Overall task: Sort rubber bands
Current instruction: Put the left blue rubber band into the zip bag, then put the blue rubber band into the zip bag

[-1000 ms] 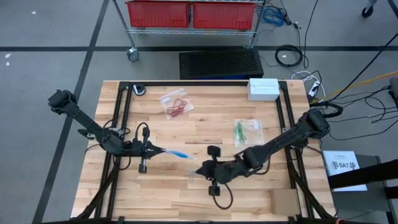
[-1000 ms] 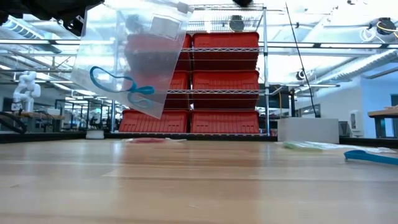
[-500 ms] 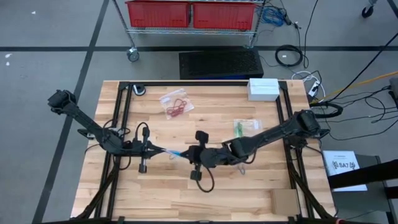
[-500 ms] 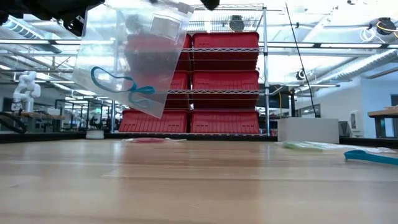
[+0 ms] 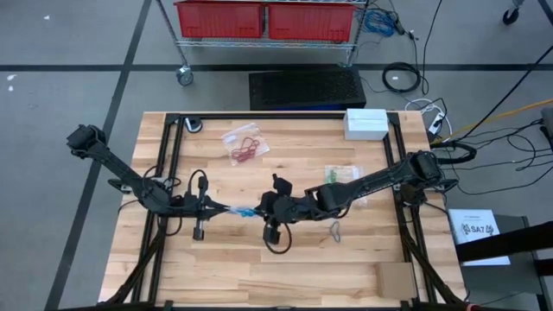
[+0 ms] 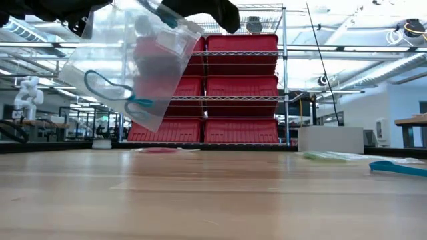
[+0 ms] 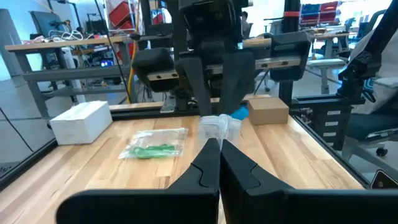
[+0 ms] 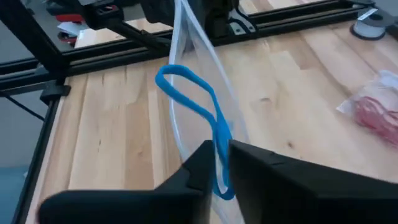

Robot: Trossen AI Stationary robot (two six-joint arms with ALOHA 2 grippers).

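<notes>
In the low view both arms are cut off by the top edge; the clear bag (image 6: 133, 60) blurs its blue band (image 6: 110, 90); the desk's far green bag (image 6: 333, 157) shows only edge-on.

— Where is the held bag (image 5: 246, 212)?

— Above the middle of the tabletop (image 5: 225, 268), between the left gripper (image 5: 226, 208) and the right gripper (image 5: 262, 210), with a rubber band (image 8: 196, 115) inside.

— And the other bags?

— One bag (image 5: 244, 144) lies toward the far edge, left of centre; another (image 5: 344, 178) lies right of centre, partly under the right arm. A box (image 5: 366, 123) sits at the far right corner.
</notes>
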